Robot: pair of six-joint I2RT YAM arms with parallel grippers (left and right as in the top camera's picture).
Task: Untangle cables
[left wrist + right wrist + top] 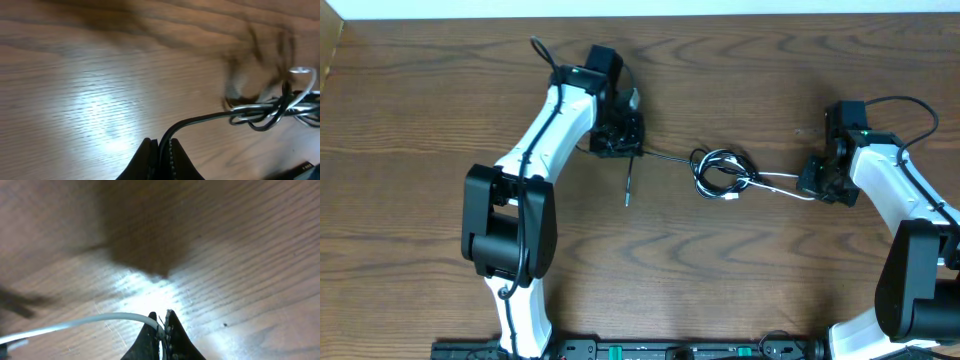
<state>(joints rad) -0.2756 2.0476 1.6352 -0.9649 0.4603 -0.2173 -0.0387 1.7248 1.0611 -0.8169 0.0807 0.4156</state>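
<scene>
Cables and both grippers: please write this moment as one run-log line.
left gripper: shut on black cable | right gripper: shut on white cable | bundle: tangled between them

On brown wooden table (420,100), looped bundle of thin black and white cables (722,174) lies between left gripper (638,152) and right gripper (810,188). From it, thin black cable (665,157) runs left into the left jaws; thin white cable (775,181) runs right into the right jaws.
</scene>
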